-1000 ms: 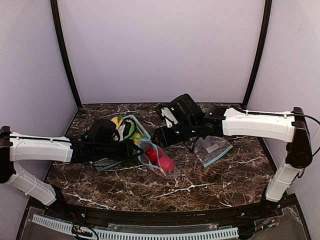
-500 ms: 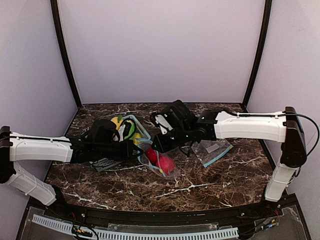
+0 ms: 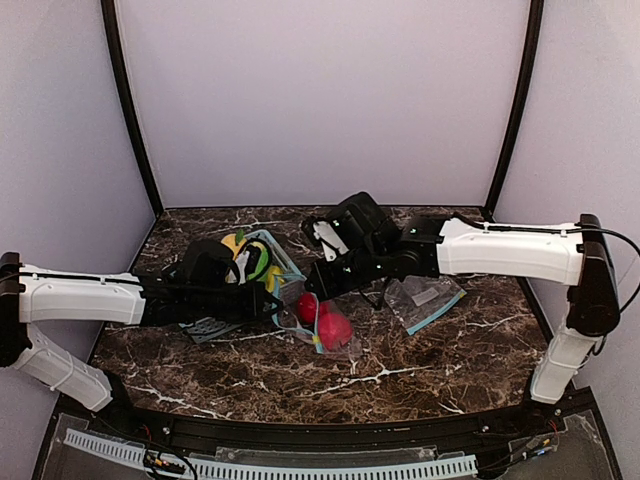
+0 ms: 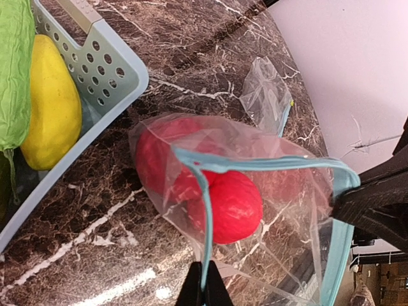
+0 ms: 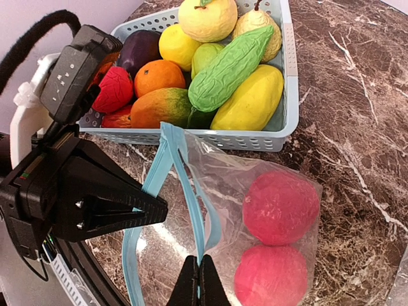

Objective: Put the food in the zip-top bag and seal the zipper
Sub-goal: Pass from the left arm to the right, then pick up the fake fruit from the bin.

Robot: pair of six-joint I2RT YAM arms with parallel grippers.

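Clear crinkly plastic: the zip-top bag [image 3: 328,328] lies mid-bench [image 3: 430,365], its mouth lifted toward 11 o'clock. Two red round fruits [image 5: 280,207] sit low at its closed end, touching each other. Their weight likely anchors the bag while the mouth is pulled.

- Left fingers [image 4: 207,290]: closed, pinching the light-blue zipper [image 4: 255,164] from 9 o'clock.
- Right fingers [image 5: 199,287]: closed on the same strip, reaching in from 2 o'clock.
- The strip runs slack and looped between the two pinches, so the mouth gapes. Whether they hold one lip or opposite lips I cannot tell from these angles.

Reading: the two pinches, set apart along the strip, look meant to take control of the mouth, either to spread it or to draw it taut for pressing shut. Zipper not yet sealed.

The light-blue mesh basket [image 5: 288,95] stands just beside the bag at 10 o'clock. It holds more food, including a long green piece [image 5: 233,67] lying across the yellow ones. A second clear bag [image 3: 425,298] lies flat at 3 o'clock.
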